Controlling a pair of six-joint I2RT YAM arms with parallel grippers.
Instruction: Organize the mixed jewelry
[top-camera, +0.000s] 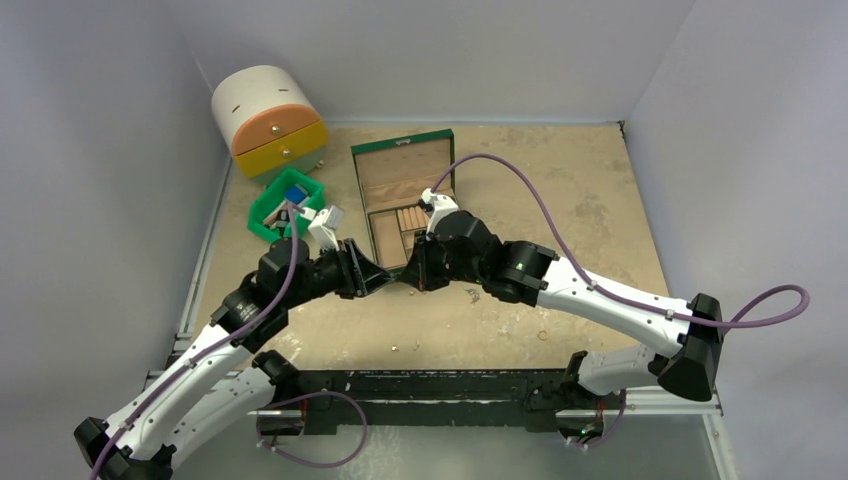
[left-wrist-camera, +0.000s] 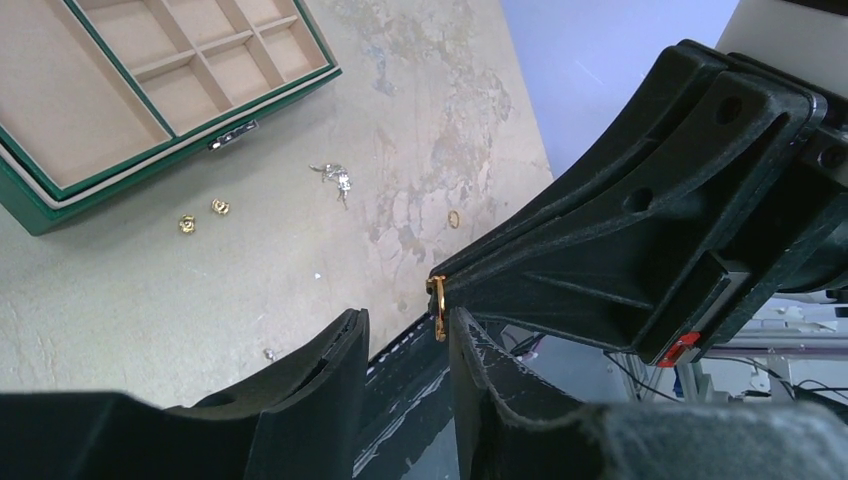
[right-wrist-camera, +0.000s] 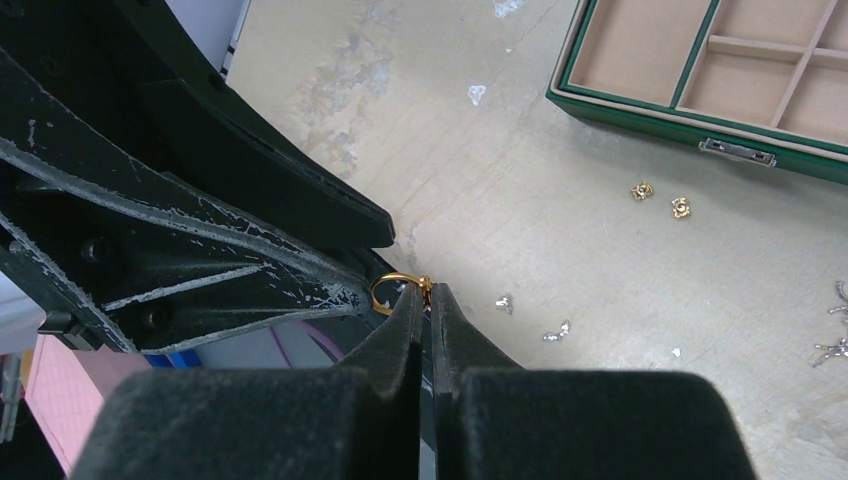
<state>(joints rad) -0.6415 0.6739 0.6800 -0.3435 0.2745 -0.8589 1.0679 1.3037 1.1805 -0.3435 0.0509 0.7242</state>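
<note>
Hand-over step: right gripper (right-wrist-camera: 428, 296) is clamped on the ring (left-wrist-camera: 437, 306). Left gripper (left-wrist-camera: 405, 345), half open, straddles it and should close next.

Gold ring (right-wrist-camera: 385, 281) partly behind right claw (right-wrist-camera: 428, 292)

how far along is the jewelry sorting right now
Done: nothing that shows; the jewelry box compartments in view look empty. In hand: the right hand pinches a gold ring, and the left hand stands open at it, likely a handover. Left: two gold studs, a silver charm and a small gold ring lie loose on the table.
</note>
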